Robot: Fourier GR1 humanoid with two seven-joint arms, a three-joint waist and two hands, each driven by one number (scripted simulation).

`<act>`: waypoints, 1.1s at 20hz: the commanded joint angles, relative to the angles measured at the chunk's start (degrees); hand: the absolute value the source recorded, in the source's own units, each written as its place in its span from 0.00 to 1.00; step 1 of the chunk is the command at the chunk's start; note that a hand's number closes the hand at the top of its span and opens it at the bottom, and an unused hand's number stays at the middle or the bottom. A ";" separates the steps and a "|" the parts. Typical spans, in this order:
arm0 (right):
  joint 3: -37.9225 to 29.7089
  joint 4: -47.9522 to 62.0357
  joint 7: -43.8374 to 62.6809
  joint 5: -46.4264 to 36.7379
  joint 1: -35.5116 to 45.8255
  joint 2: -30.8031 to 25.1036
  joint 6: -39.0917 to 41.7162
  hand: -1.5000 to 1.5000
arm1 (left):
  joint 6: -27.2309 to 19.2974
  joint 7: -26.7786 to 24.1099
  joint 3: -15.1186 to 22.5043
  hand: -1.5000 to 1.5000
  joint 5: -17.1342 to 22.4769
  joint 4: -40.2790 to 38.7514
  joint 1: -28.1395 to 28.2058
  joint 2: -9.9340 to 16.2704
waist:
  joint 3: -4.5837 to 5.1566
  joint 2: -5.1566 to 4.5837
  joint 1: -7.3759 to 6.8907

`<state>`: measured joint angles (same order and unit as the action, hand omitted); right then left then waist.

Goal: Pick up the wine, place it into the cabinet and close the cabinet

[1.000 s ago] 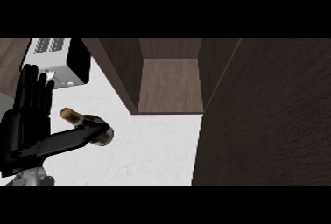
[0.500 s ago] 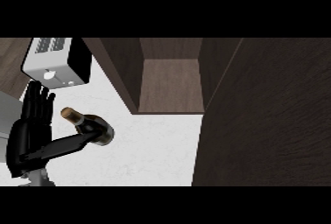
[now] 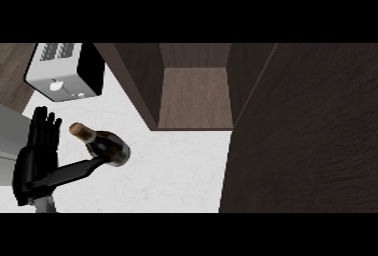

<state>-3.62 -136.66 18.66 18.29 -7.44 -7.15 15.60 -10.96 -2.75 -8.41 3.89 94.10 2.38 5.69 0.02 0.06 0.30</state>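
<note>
Left hand [image 3: 40,150] stood at the left side of the head view, palm flat, fingers straight and pointing up toward the far end of the counter, thumb stretched out to the right. Hand open, holding nothing. The thumb's tip reached the wine bottle [image 3: 103,145] at its lower body; whether it actually touched could not be told from this angle. No finger curled round the bottle.

The wine bottle stood on the white counter [image 3: 177,175] just right of the hand, seen from above, dark glass with a cork-coloured top tilted toward the upper left in the view. It sat outside the cabinet, near its left wall.

Beyond the hand, at upper left, a silver and black toaster [image 3: 63,72] sat on the counter, apart from both hand and bottle.

The cabinet [image 3: 193,95] was open, its brown wooden inside showing at upper centre, nothing visible in it. The cabinet door [image 3: 303,135], dark wood, filled the right side of the view, swung outward over the counter.

Right hand did not show.
</note>
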 commanded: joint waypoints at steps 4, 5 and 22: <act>-0.15 -7.38 1.74 5.98 -4.48 1.13 1.35 0.00 | 2.90 -2.99 -4.02 0.00 2.83 -8.13 -2.20 2.09 | -0.02 0.01 0.19; -1.42 -9.27 4.46 8.10 -2.92 -0.09 0.12 0.00 | 3.71 -6.83 -4.15 0.00 2.47 -10.83 -0.71 1.68 | 0.00 0.01 0.24; 0.15 -8.46 7.44 5.89 -0.12 0.42 -1.83 0.00 | 12.35 -19.16 -7.38 0.00 4.11 -30.61 -4.77 5.47 | 0.01 -0.03 0.02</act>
<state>-1.91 -136.94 20.77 19.39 -7.23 -5.67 15.58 -1.81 -19.36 -13.82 6.44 68.05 -2.01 8.98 0.03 0.04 0.37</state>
